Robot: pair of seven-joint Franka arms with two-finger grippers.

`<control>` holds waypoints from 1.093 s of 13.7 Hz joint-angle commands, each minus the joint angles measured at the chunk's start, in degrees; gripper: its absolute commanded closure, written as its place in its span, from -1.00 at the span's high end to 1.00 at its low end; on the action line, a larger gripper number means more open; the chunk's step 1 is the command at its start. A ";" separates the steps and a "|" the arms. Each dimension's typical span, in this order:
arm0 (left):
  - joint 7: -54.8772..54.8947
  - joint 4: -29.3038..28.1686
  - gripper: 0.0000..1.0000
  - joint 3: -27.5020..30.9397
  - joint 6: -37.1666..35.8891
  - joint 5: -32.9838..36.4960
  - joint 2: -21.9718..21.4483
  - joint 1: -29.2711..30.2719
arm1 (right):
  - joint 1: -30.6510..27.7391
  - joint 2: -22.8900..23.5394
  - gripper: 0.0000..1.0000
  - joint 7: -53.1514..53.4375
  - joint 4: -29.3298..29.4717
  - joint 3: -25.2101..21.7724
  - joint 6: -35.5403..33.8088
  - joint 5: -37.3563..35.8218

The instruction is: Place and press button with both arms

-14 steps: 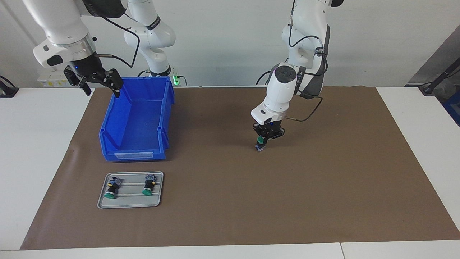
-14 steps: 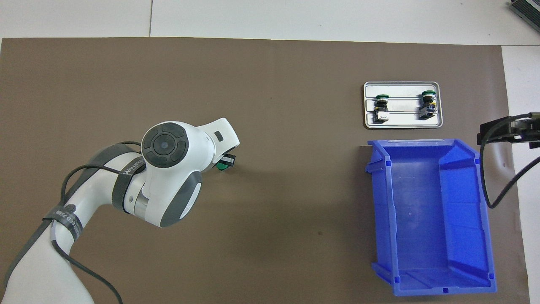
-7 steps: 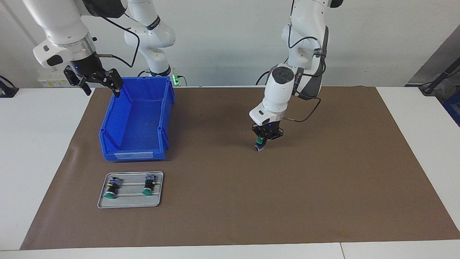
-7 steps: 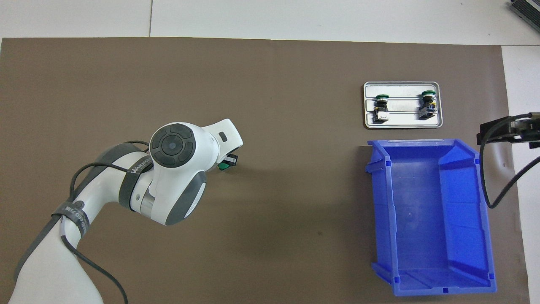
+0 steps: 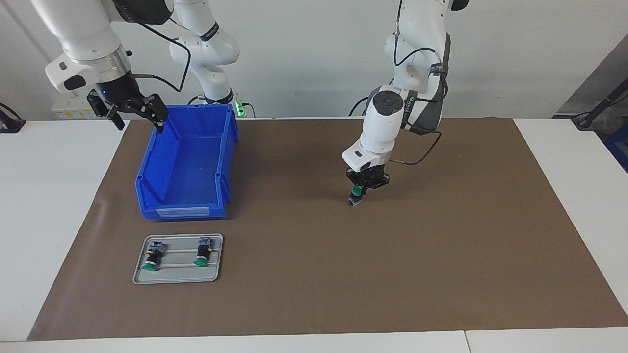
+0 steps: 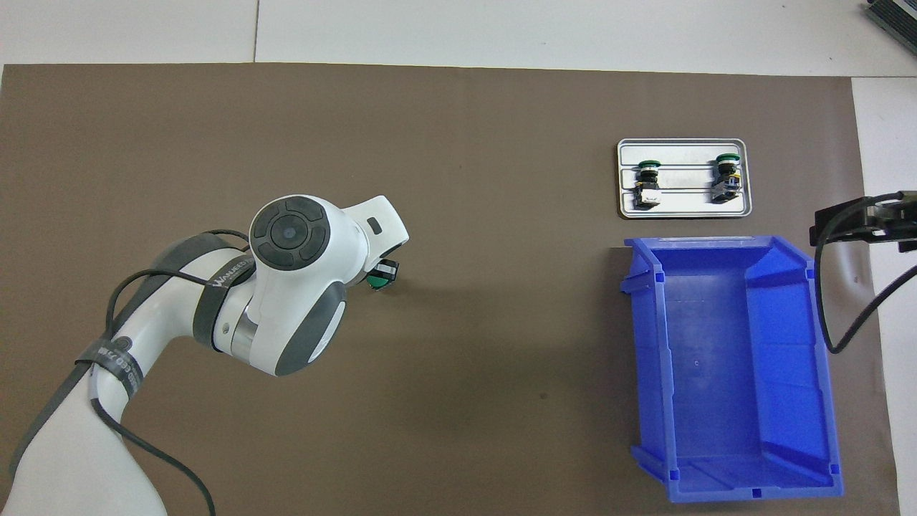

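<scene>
One button (image 5: 355, 197) is sitting clamped in the left gripper (image 5: 358, 192), green cap up between the closed fingertips, blue-grey block end pointing down at the brown mat (image 5: 441, 255), mid-table. Can't tell from either view whether the block is touching the mat or hanging just above it. Two more buttons (image 5: 149, 260) (image 5: 201, 255) are lying on the grey tray (image 5: 176, 279), which is farther from the robots than the blue bin (image 5: 186, 166). Right gripper (image 5: 128, 109) is waiting over the bin's rim at the right arm's end, jaws spread wide, holding nothing.

Judging the step as placing the button upright. To do it well: keeping the body vertical, seating the block flat on the mat before letting go, opening slowly so the fingers aren't tipping it. Narrow base under a wide cap, so it's likely tippy; I'd be backing the left gripper away once it lets go, while the right arm stays put
</scene>
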 commanded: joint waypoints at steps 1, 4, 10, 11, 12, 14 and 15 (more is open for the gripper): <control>0.80 2.29 -1.00 0.37 -3.31 0.75 -2.35 1.78 | -0.55 -0.45 1.00 -1.56 -0.30 0.20 -0.68 1.41; 8.98 2.29 -1.00 0.37 -4.00 0.75 -4.29 4.95 | -0.55 -0.45 1.00 -1.56 -0.21 0.20 -0.68 1.41; 14.86 1.67 1.00 1.25 -9.35 0.75 -5.34 11.27 | -0.55 -0.45 1.00 -1.48 -0.30 0.20 -0.68 1.41; 16.45 1.59 1.00 1.33 -11.80 0.75 -6.13 11.98 | -0.55 -0.45 1.00 -1.56 -0.30 0.20 -0.68 1.41; 16.64 1.67 1.00 1.42 -12.96 0.67 -6.66 12.60 | -0.55 -0.45 1.00 -1.56 -0.21 0.20 -0.68 1.41; 16.11 1.59 1.00 1.42 -13.14 0.67 -7.01 18.20 | -0.55 -0.45 1.00 -1.56 -0.30 0.20 -0.68 1.41; 16.11 1.15 1.00 1.42 -13.15 0.67 -8.23 19.88 | -0.55 -0.45 1.00 -1.56 -0.30 0.20 -0.77 1.41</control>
